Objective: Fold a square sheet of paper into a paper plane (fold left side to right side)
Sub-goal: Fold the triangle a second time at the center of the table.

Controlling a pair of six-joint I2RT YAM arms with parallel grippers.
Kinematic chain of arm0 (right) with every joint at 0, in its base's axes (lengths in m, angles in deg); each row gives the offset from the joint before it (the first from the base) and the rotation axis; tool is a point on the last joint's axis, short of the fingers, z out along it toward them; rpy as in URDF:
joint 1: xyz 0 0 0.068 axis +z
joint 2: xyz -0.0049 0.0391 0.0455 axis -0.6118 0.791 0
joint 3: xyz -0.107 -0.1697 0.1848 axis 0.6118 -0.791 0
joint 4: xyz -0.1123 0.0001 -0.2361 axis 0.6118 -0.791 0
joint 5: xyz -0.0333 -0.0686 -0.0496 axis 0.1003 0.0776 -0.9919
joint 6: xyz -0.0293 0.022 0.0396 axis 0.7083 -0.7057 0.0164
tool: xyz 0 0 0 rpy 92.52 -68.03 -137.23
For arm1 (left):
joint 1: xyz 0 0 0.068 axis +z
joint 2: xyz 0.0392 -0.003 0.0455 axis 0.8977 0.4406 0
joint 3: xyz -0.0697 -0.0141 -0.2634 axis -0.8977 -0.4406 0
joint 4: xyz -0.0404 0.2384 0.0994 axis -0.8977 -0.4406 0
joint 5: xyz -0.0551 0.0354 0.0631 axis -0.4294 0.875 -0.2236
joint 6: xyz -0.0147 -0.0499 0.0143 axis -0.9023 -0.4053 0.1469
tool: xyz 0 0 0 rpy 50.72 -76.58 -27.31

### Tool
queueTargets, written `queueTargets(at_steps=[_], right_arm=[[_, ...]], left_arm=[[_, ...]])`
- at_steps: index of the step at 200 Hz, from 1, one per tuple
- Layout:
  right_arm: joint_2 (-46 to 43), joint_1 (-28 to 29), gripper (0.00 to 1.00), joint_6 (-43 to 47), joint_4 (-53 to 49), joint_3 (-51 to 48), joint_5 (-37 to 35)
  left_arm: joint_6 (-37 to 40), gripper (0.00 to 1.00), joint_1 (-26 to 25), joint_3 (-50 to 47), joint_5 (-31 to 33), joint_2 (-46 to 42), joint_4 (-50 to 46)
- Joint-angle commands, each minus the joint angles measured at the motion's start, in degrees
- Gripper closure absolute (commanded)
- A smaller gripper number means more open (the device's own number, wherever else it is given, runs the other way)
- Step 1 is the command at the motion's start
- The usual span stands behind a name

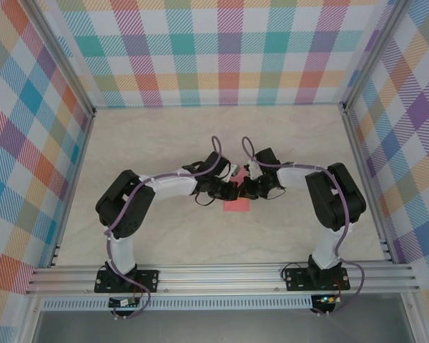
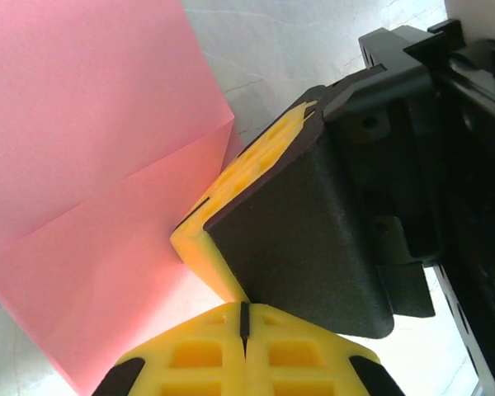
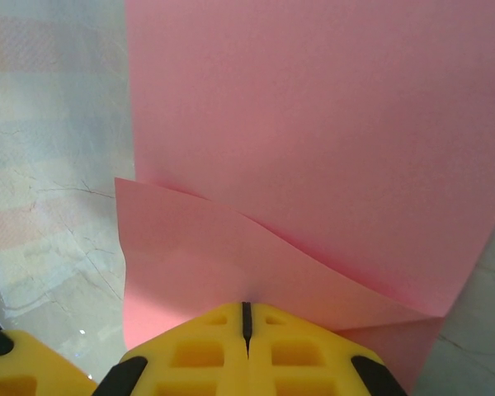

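Plaid-patterned enclosure walls in pastel checks surround the scene at 9, 12 and 3 o'clock, cut off by the top view's edges. The pale marble-look tabletop lies inside them.

The black-and-white left arm bends in toward 3 o'clock, and the matching right arm bends in toward 9 o'clock. Their wrists meet near the table's centre.

The thin salmon-pink square sheet of paper lies partly raised beneath that meeting point. From above, only a small patch shows at 6 o'clock of the wrists and another between them at 12 o'clock; the rest is hidden. In the left wrist view the sheet runs off the frame at 9 and 12 o'clock, crossed by one diagonal crease. In the right wrist view the sheet shows a raised flap edge slanting toward 5 o'clock.

The yellow-fingered left gripper has its jaws pressed together, tip at the paper's edge. The yellow-and-black right gripper sits just beside it at 3 o'clock. In its own view, the right gripper also has its jaws together, tip on the flap. Whether either tip pinches paper cannot be made out.
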Motion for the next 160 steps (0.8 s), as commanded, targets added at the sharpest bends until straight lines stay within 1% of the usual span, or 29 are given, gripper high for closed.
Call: queueTargets(at_steps=[1, 28, 75, 115, 160], right_arm=[[1.31, 0.0, 1.0, 1.23, -3.98, 0.05, -3.74], [1.6, -0.05, 1.0, 1.32, -4.1, 0.23, -3.71], [2.08, -0.05, 1.0, 1.32, -4.23, 0.7, -3.44], [2.06, -0.07, 1.0, 1.33, -4.48, 0.85, -3.36], [2.05, -0.07, 1.0, 1.61, -5.08, 1.25, -3.54]], left_arm=[[1.31, 0.97, 0.16, -0.64, 1.1, 3.21, -1.87], [-0.04, 1.0, 0.34, -3.89, 1.19, 1.55, 0.87], [-1.15, 1.0, 0.51, -7.41, 0.31, -2.11, 3.72], [-1.23, 1.0, 0.52, -7.64, 0.88, -4.58, 3.2], [-1.75, 0.99, 0.58, -6.71, -0.06, -3.0, 4.28]])
